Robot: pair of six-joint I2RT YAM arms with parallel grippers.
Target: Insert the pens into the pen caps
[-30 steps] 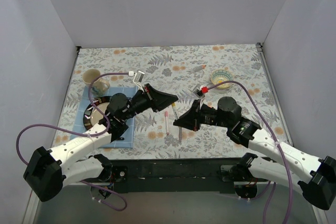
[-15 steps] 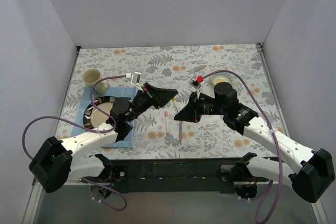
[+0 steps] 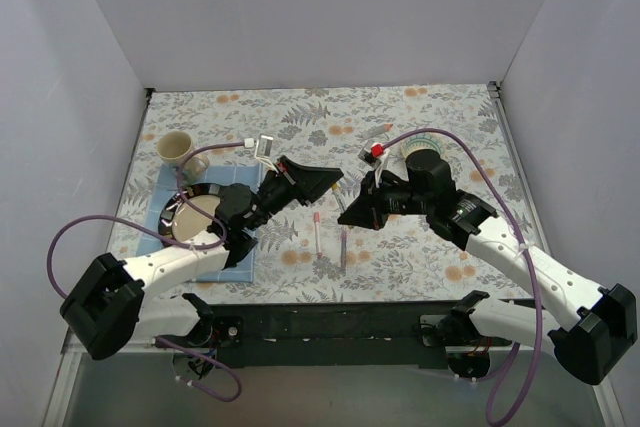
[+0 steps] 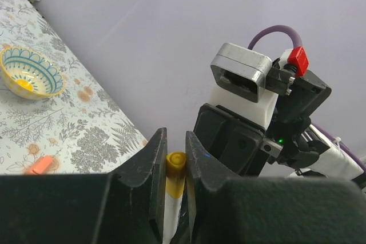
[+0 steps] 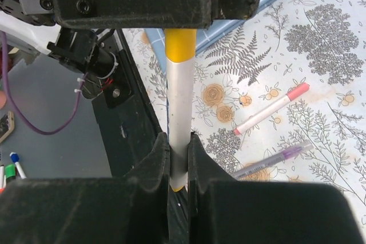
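My left gripper [image 3: 332, 184] is shut on the yellow pen cap [image 4: 175, 167], which sits on the end of the pale pen [image 5: 180, 104]. My right gripper [image 3: 348, 215] is shut on that pen's white barrel near its other end. The two grippers face each other above the table's middle, with the pen spanning between them. In the right wrist view the yellow cap [image 5: 180, 45] shows at the left gripper's fingers. The white-pink pen [image 3: 317, 232] and the purple pen [image 3: 343, 247] lie on the cloth below. The orange pen cap [image 4: 39, 166] lies on the cloth near the bowl.
A small yellow-centred bowl [image 4: 27, 74] stands at the back right, partly behind my right arm. A cream cup [image 3: 175, 147] stands at the left, with a black plate [image 3: 175, 205] on a blue mat [image 3: 235, 257] in front of it. White walls enclose the table.
My right arm has reached farther over the table and its gripper has moved slightly toward the back. The left gripper has shifted slightly toward the back. Both stay shut.
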